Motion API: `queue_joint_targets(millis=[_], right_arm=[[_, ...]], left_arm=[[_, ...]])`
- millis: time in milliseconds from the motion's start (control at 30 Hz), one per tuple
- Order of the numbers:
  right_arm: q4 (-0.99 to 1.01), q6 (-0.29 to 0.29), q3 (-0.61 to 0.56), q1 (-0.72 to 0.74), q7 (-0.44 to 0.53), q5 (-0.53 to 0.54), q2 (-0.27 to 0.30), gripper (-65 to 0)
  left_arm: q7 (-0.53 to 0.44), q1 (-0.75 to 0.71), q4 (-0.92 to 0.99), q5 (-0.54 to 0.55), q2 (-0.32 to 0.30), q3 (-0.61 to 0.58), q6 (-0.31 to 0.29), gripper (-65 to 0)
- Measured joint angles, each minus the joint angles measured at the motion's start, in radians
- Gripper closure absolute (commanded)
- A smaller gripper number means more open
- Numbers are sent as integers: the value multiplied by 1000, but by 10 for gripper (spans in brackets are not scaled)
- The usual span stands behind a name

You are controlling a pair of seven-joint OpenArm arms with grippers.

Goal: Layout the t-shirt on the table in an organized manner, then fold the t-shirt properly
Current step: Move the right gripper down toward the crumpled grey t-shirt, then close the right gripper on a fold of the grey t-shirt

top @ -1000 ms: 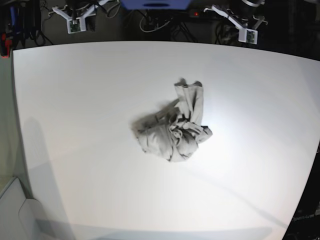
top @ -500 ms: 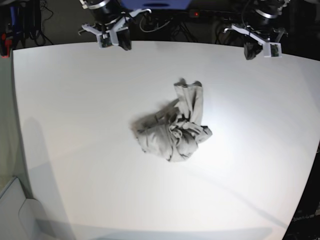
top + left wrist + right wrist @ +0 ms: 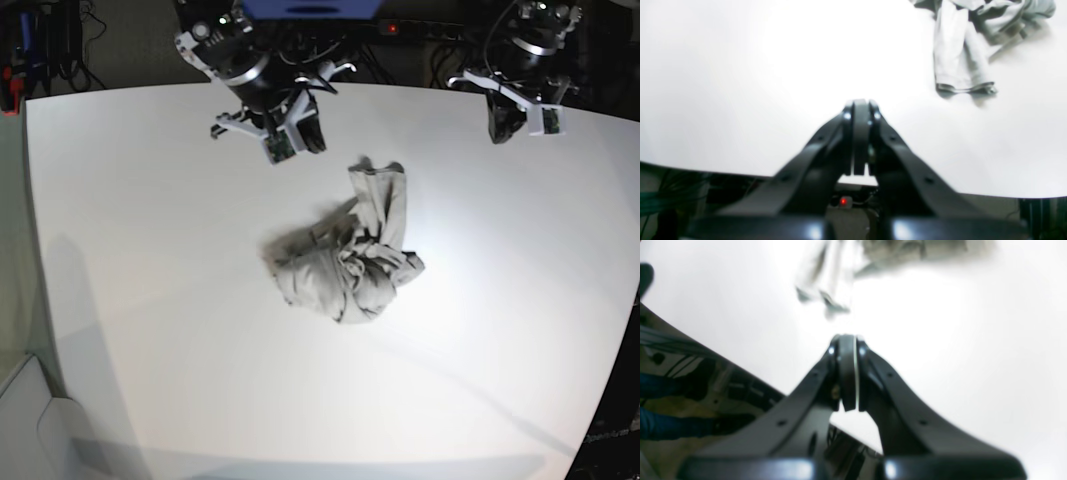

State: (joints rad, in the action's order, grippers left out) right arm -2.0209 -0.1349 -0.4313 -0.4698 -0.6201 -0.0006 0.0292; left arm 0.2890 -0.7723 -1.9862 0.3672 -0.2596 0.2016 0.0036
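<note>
The t-shirt (image 3: 350, 255) lies crumpled in a grey-beige heap at the middle of the white table (image 3: 150, 250), with one folded strip reaching toward the far edge. My right gripper (image 3: 305, 135) hovers shut and empty just beyond that strip's far end. My left gripper (image 3: 500, 125) hangs shut near the far right edge, well away from the cloth. The left wrist view has the shut left gripper (image 3: 860, 105) over bare table (image 3: 740, 66), the t-shirt (image 3: 960, 60) at upper right. In the right wrist view the shut right gripper (image 3: 846, 340) faces the blurred t-shirt (image 3: 893, 253).
Beyond the far table edge lie dark cables, a power strip with a red light (image 3: 390, 27) and a blue box (image 3: 310, 8). A pale grey object (image 3: 30, 420) sits off the table's near left corner.
Both arms have swung in from behind the far edge over the table. The right arm has come furthest, close to the shirt's far end. The shirt has not moved.
</note>
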Motion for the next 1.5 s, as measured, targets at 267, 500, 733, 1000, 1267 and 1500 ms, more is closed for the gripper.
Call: queue_joint_targets(millis=[267, 500, 733, 1000, 1267, 1500], right_arm=[[4, 0, -55, 119, -100, -2, -33, 0], [77, 0, -90, 212, -125, -1, -58, -26], [114, 0, -96, 237, -127, 1, -81, -107], [124, 0, -99, 259, -118, 1, -84, -115], [187, 0, -99, 261, -122, 1, -84, -115], [187, 0, -99, 261, -120, 1, -84, -115]], left_arm=[[2, 2, 1, 0, 3, 66, 0, -2], [3, 0, 1, 1, 5, 105, 0, -2], [6, -20, 1, 1, 5, 130, -1, -2], [6, -15, 1, 1, 5, 141, 0, -2], [6, -14, 1, 1, 5, 141, 0, -2], [6, -14, 1, 1, 5, 141, 0, -2]])
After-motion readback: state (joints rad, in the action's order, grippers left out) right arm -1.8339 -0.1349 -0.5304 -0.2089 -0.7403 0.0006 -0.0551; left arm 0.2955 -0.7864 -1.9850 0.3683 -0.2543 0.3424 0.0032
